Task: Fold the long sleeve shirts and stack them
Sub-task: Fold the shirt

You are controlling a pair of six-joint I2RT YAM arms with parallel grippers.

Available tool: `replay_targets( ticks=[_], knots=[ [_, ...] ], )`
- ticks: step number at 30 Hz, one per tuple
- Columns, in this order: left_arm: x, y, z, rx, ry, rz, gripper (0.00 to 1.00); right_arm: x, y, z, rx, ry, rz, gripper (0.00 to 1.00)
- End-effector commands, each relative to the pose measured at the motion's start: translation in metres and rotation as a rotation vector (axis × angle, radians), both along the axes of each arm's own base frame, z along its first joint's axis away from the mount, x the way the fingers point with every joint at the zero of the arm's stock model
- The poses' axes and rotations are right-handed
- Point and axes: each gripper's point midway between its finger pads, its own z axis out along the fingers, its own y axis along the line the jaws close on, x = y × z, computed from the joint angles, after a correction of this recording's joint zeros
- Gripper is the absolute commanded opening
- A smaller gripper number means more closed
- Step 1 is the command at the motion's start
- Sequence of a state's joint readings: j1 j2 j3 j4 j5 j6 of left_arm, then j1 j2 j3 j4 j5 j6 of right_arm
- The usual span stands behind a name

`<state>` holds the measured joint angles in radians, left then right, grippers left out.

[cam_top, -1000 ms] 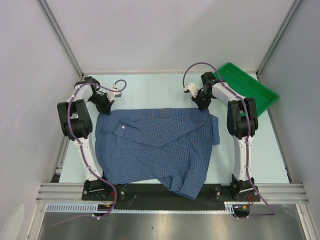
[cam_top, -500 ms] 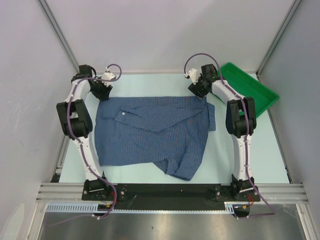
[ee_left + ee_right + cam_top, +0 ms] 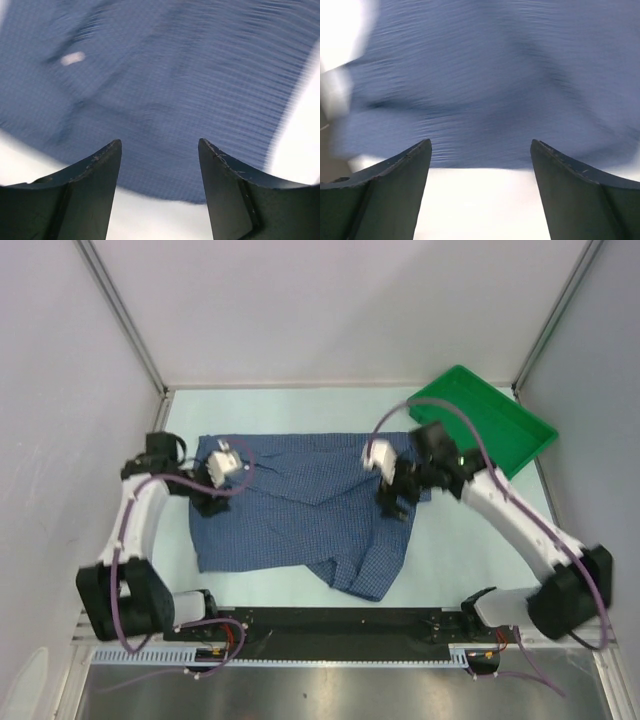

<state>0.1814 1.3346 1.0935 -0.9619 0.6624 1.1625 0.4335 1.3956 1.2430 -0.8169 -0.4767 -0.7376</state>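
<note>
While the shirt (image 3: 300, 510) lies spread left of the green tray (image 3: 500, 420), with 1 fold apparently made, the jaws of the left arm (image 3: 140, 522) and right arm (image 3: 512, 516) stand open, empty, above it; further folds and stacking remain.

Work cell is enclosed at the back and on both sides by plain pale grey wall panels (image 3: 330, 310). Silver aluminium corner posts (image 3: 122, 315) cover the panel joints. The flat pale mint table top (image 3: 290, 405) is matte and evenly lit. A slotted aluminium rail (image 3: 570, 620) runs along the near edge, with a brushed steel surface (image 3: 330, 695) below it. A green rectangular plastic tray (image 3: 510, 430) sits askew at the far right corner.
</note>
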Motion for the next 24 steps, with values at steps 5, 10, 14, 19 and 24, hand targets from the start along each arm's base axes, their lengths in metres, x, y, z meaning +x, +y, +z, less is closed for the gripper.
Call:
replay_targets(
  ticks=[5,10,14,19,24],
  knots=[
    [-0.124,-0.071,-0.075,0.037,0.087,-0.379,0.69,-0.151,0.034,-0.069,-0.109,0.137,0.343,0.76],
    [-0.116,-0.065,-0.088,0.053,0.108,-0.263,0.66,-0.175,0.079,-0.079,-0.126,0.053,0.476,0.65],
    [-0.098,-0.059,-0.073,-0.077,0.145,-0.079,0.65,-0.193,0.117,-0.086,-0.159,-0.027,0.525,0.57],
    [-0.086,-0.039,-0.068,-0.15,0.187,0.069,0.64,-0.197,0.156,-0.094,-0.137,-0.054,0.498,0.52],
    [-0.086,-0.029,-0.07,-0.12,0.183,0.106,0.65,-0.186,0.17,-0.121,-0.207,-0.076,0.441,0.52]
  ],
)
